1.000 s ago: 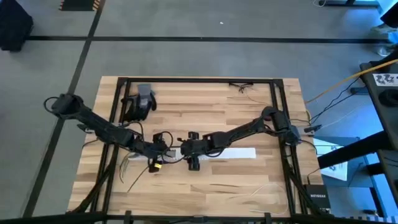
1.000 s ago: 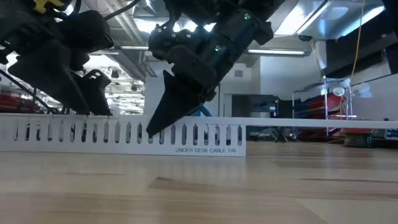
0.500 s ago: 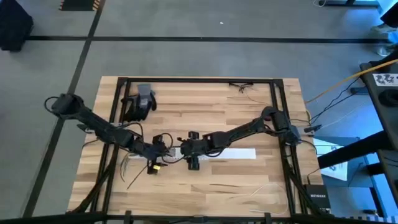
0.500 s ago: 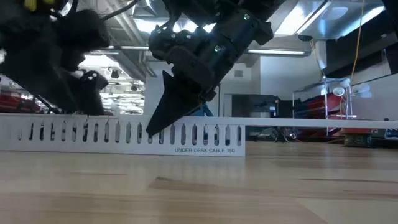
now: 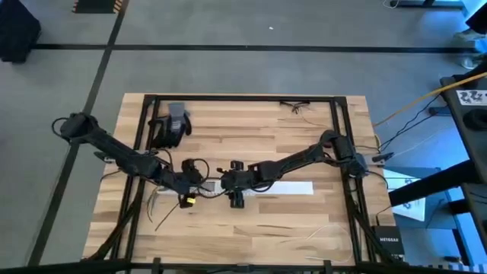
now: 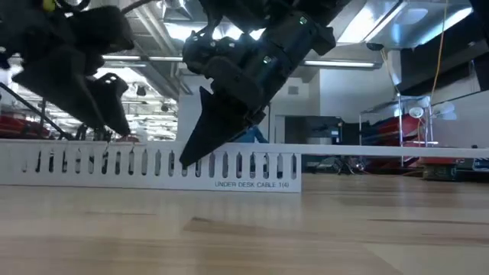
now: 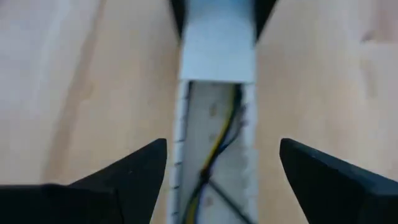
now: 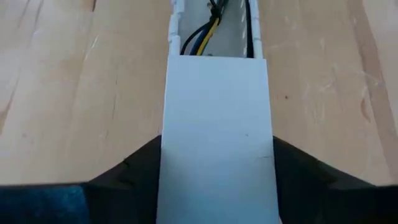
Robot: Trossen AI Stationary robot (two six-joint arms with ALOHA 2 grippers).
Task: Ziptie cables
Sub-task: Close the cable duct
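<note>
Looking straight down, a wooden table [image 5: 304,221] holds a long white slotted cable channel [image 5: 289,187] lying across its middle, with two dark robot arms meeting over it. The right gripper [image 8: 214,155] straddles the channel where a flat white cover [image 8: 216,137] sits on top; its two dark fingers [image 8: 124,171] press against either side of the covered channel, so it appears clenched on it, pinning it to the table. In the table-level view, this gripper [image 6: 200,141] tapers down to a point against the slotted wall [image 6: 153,164].

The left gripper [image 7: 222,165] hovers over the uncovered stretch of the channel, lifted slightly above it. Its fingers [image 7: 134,171] are spread well apart on either side, grasping nothing.

The cables [image 7: 214,152] lie inside the open channel: a few thin wires, dark and yellow, twisting loosely along the floor between its walls and running under the cover. From the right wrist view, the same wires [image 8: 205,34] emerge just beyond the cover's edge.

These wires look light, thin and limp, so they would likely sag and splay if lifted at one point. A good grasp would probably be across the whole bundle where the strands run together, pinching them gently, since single strands could slip out between the fingers.
</note>
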